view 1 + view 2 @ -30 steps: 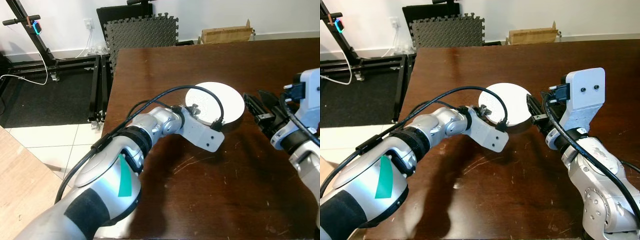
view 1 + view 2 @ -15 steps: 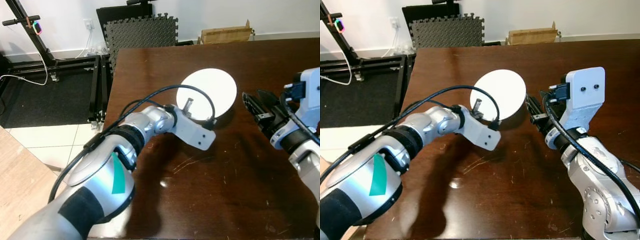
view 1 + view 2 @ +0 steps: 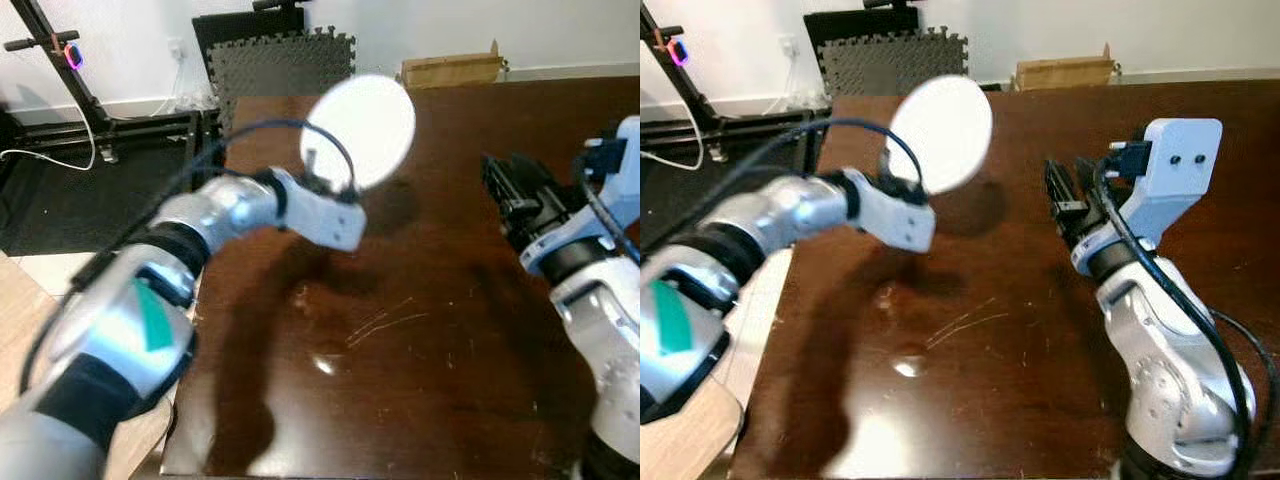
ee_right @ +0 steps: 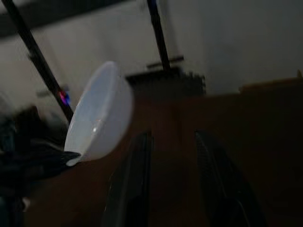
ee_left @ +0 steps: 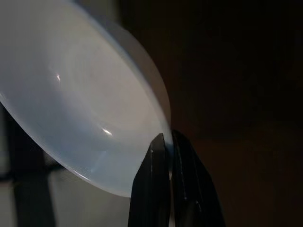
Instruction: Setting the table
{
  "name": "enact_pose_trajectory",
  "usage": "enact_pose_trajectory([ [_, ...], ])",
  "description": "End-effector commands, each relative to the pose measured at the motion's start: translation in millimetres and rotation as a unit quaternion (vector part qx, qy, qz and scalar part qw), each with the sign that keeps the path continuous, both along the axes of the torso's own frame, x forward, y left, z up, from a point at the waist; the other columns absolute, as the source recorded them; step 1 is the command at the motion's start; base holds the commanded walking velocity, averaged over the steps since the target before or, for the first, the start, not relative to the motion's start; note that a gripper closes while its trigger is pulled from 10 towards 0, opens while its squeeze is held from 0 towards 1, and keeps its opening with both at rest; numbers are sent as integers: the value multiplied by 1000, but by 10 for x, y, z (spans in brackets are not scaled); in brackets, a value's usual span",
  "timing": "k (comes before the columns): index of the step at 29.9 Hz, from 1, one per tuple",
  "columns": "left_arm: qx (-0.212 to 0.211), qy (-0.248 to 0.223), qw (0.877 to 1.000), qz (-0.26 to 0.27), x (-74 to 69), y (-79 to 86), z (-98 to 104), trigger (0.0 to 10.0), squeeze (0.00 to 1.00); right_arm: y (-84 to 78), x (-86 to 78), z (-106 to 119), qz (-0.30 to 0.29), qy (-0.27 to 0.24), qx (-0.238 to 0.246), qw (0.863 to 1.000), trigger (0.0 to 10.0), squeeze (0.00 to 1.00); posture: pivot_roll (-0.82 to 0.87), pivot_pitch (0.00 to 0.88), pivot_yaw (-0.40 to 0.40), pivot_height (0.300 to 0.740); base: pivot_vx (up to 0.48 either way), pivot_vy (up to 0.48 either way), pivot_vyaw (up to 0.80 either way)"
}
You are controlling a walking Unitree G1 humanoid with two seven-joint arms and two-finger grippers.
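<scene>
Left wrist view: the left gripper pinches the rim of the white bowl between closed fingers. A second ago the bowl lay on the dark table; now it is lifted clear and tilted (near the far-left corner). The right gripper rises beside it, fingers apart, empty. Placing probably comes next.

Motion blur softens the left arm and the white bowl in the head views, the bowl's far rim runs off the left wrist view, and the dark right wrist view blurs the right gripper.
</scene>
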State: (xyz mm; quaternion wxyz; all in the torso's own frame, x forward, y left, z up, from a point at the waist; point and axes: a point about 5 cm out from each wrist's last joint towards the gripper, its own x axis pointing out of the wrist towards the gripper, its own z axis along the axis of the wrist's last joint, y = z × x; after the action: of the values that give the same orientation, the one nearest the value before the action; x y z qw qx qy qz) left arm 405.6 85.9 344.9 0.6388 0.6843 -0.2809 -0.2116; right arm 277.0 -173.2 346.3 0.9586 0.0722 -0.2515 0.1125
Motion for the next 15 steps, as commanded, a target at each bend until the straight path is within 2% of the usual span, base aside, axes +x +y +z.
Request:
enact_pose_trajectory([
  [1, -30, -24, 999, -20, -32, 33, 16, 10000, 0, 146, 56, 49, 40, -16, 11, 999, 10000, 0, -91, 140, 109, 740, 0, 0, 0],
  [3, -36, -31, 999, -22, -38, 45, 23, 10000, 0, 194, 79, 57, 52, -18, 11, 998, 10000, 0, -80, 128, 102, 740, 0, 0, 0],
  [8, -70, -56, 995, -43, -88, 61, 67, 10000, 0, 507, 184, 219, 133, -49, -1, 990, 10000, 0, -11, 69, 46, 740, 0, 0, 0],
  [9, -70, -56, 995, -43, -88, 61, 67, 10000, 0, 507, 184, 219, 133, -49, -1, 990, 10000, 0, -11, 69, 46, 740, 0, 0, 0],
  [10, -62, -69, 994, -53, -110, 37, 72, 10000, 0, 622, 197, 279, 166, -63, -10, 984, 10000, 0, 5, 53, 31, 740, 0, 0, 0],
  [11, -45, -77, 994, -59, -122, 20, 63, 10000, 0, 666, 203, 310, 179, -69, -14, 981, 10000, 0, 5, 53, 31, 740, 0, 0, 0],
  [13, -45, -77, 994, -59, -122, 20, 63, 10000, 0, 666, 203, 310, 179, -69, -14, 981, 10000, 0, 5, 53, 31, 740, 0, 0, 0],
  [14, -6, -93, 993, -71, -144, -19, 55, 10000, 0, 742, 211, 359, 209, -74, -20, 975, 10000, 0, 18, 39, 15, 740, 0, 0, 0],
  [15, -6, -93, 993, -71, -144, -19, 55, 10000, 0, 742, 211, 359, 209, -74, -20, 975, 10000, 0, 18, 39, 15, 740, 0, 0, 0],
])
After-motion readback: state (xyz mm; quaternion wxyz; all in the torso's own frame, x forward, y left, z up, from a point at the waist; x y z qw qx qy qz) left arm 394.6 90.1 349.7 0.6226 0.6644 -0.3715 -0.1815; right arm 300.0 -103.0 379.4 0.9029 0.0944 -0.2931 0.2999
